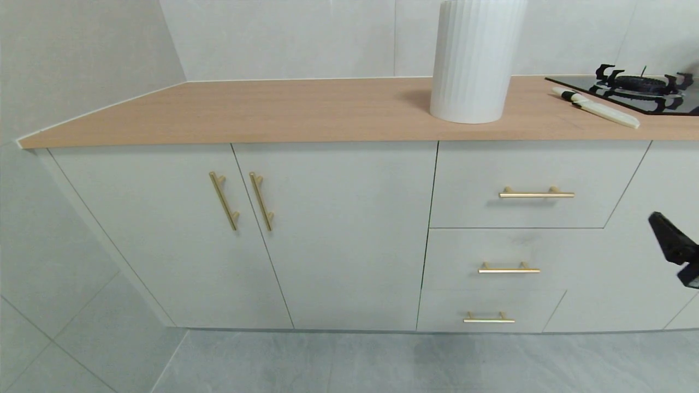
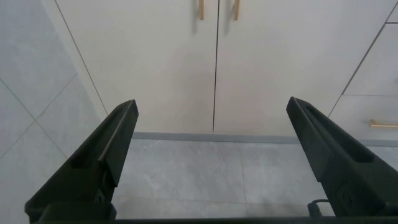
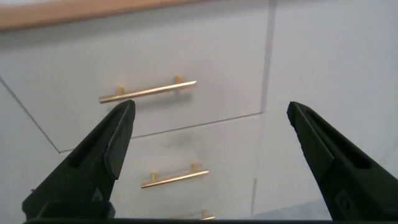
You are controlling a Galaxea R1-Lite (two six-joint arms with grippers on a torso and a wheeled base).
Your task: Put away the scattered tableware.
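A cream-bladed knife (image 1: 598, 107) with a dark band at its handle lies on the wooden countertop (image 1: 273, 112) at the far right, beside the stove. A tall white ribbed container (image 1: 472, 60) stands upright on the counter just left of the knife. My right gripper (image 3: 210, 107) is open and holds nothing, hovering in front of the drawers, well below the counter; one of its fingers (image 1: 669, 240) shows at the right edge of the head view. My left gripper (image 2: 211, 107) is open and holds nothing, low down near the floor in front of the double doors.
A black gas hob (image 1: 644, 87) sits at the counter's far right. Below are two cabinet doors with gold handles (image 1: 240, 201) and three drawers, all closed, with handles (image 1: 536, 193), (image 1: 509, 269), (image 1: 489, 319). Walls close off the left side. Grey tiled floor (image 1: 382, 363) lies below.
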